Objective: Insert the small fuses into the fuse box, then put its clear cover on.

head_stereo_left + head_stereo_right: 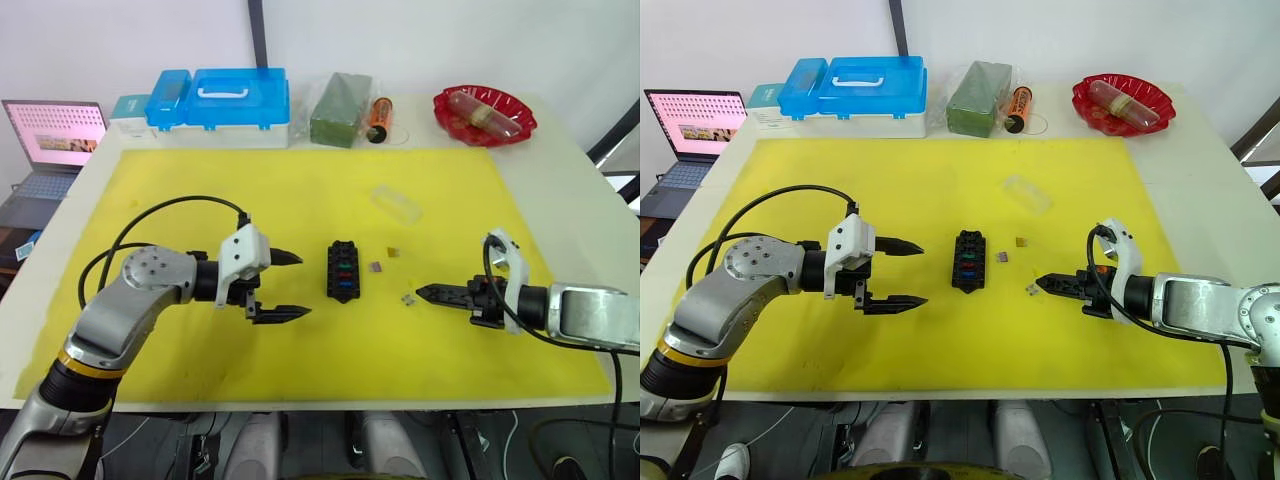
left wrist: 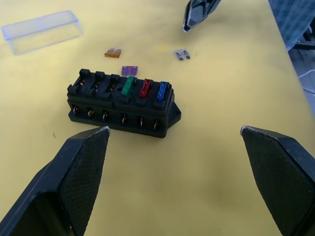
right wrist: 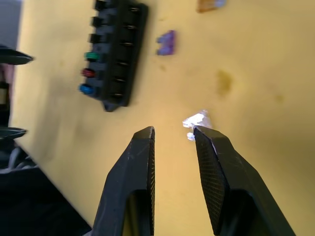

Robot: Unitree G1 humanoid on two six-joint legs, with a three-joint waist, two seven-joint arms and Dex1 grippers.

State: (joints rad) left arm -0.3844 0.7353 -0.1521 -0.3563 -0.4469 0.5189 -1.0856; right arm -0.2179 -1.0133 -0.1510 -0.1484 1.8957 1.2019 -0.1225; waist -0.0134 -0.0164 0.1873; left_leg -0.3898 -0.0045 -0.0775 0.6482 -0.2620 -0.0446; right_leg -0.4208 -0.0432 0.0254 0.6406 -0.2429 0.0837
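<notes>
Black fuse box (image 1: 342,270) sat mid-mat with green, red and blue fuses seated.
Left gripper (image 1: 281,285) gaped wide, empty; right gripper (image 3: 173,135) stood slightly parted at the grey fuse (image 3: 196,119); clear cover (image 1: 396,203) lay toward the mat's far edge.

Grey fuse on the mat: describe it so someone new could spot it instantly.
On the yellow mat, find the black fuse box at its centre, then look toward the right gripper. The grey fuse lies just off its fingertips, clear and colourless, unlike the purple fuse and orange fuse lying closer to the box.
</notes>
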